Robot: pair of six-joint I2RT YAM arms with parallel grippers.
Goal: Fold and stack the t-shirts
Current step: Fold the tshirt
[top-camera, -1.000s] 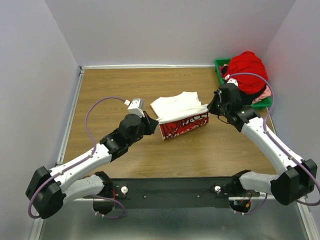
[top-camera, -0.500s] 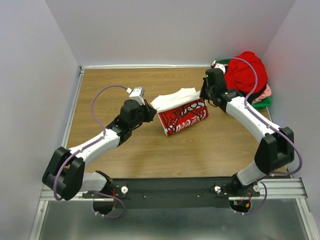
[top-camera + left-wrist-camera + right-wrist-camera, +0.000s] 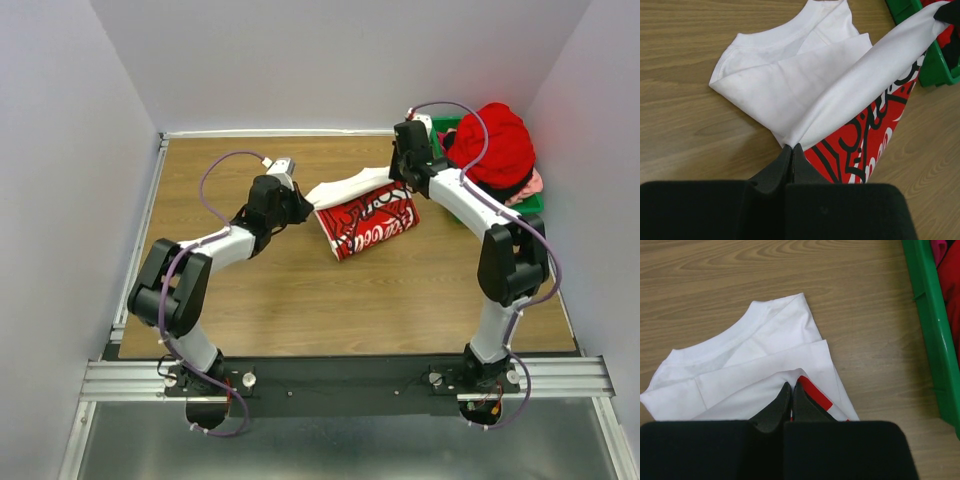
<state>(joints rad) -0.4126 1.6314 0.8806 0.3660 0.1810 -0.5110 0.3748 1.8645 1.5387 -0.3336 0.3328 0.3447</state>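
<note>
Left gripper point(image 3: 792, 150) is pinched tight on one corner of the white t-shirt point(image 3: 790, 85), jaws closed flat on the cloth with nothing showing between them. Right gripper point(image 3: 791, 387) is clamped on the opposite corner of the same edge, just where the red print begins. Between the two, that edge runs as a taut white band, raised off the worktop point(image 3: 250, 290), and the printed panel point(image 3: 370, 225) hangs beneath it, on the side nearer the arm bases. Ahead of both grippers, the collar end of the tee lies flat on the wood, neckline farthest from the fingertips. Beyond and to the outer side of the right gripper sits the green bin point(image 3: 437, 128), with a red t-shirt point(image 3: 495, 140) heaped in it and a pink one point(image 3: 535, 185) showing under that.

This looks like a fold in progress, the lifted hem probably meant to travel forward over the collar half. The tee is light, thin and limp: it will sag wherever it is not pulled tight, and it slides easily over itself. A pinch this small on an edge could slip out if the arms pull apart too hard, or lose a layer. The corners of the hem are the sensible place to hold, with both layers caught, keeping just enough tension for a straight crease.
</note>
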